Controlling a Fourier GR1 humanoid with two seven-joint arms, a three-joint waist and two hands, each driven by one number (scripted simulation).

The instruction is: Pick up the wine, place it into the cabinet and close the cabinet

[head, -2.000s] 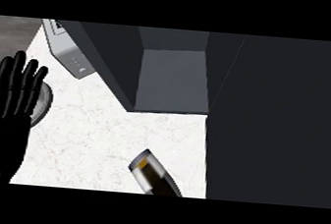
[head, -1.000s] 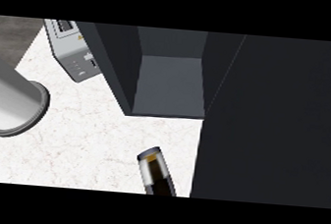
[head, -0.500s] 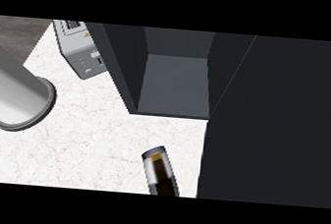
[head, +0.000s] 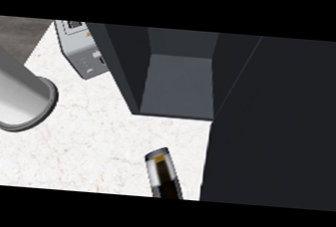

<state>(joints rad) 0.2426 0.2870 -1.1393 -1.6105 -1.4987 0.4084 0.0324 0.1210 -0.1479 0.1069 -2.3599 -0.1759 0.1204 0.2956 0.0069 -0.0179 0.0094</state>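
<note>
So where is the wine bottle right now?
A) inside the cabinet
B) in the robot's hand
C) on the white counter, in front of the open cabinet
B: the wine bottle is in the robot's hand, outside the open cabinet.

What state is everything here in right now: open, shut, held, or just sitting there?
cabinet: open, no wine inside.
wine bottle: held in the robot's hand, in front of the cabinet.
grey appliance: on the counter, left of the cabinet.
left forearm: over the counter's left side, apart from the bottle.
</note>
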